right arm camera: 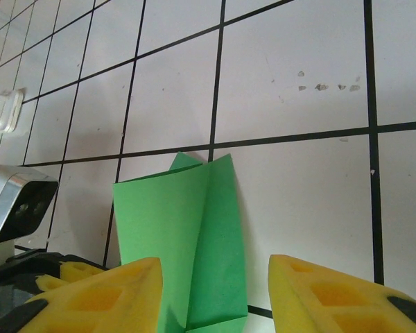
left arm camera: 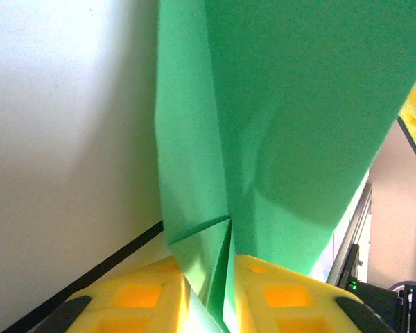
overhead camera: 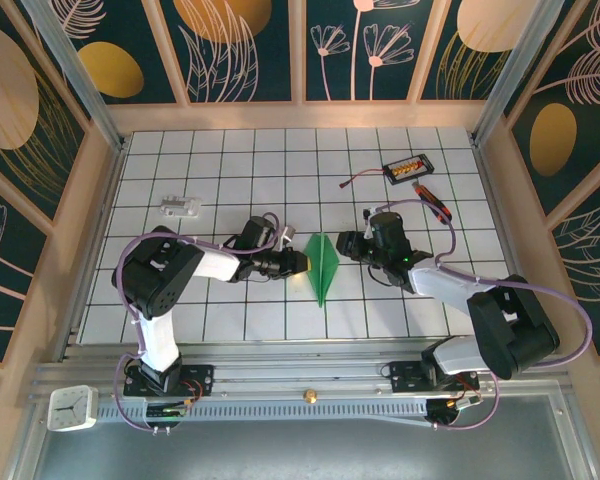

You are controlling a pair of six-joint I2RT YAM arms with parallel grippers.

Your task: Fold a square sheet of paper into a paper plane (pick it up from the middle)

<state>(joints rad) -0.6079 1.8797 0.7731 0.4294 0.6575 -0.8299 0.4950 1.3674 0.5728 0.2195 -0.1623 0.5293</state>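
Note:
The green paper, folded into a narrow pointed paper plane, stands partly on edge at the middle of the tiled table, its tip toward the near edge. My left gripper comes in from the left and is opening around it. In the left wrist view the yellow fingers stand apart with the creased folds between them. My right gripper is just right of the plane and open. In the right wrist view the paper plane lies between and beyond its spread pads, touching neither.
A small black box with orange parts and a black-and-orange screwdriver lie at the back right, with a thin cable beside them. A small white object sits at the back left. Wooden walls surround the table.

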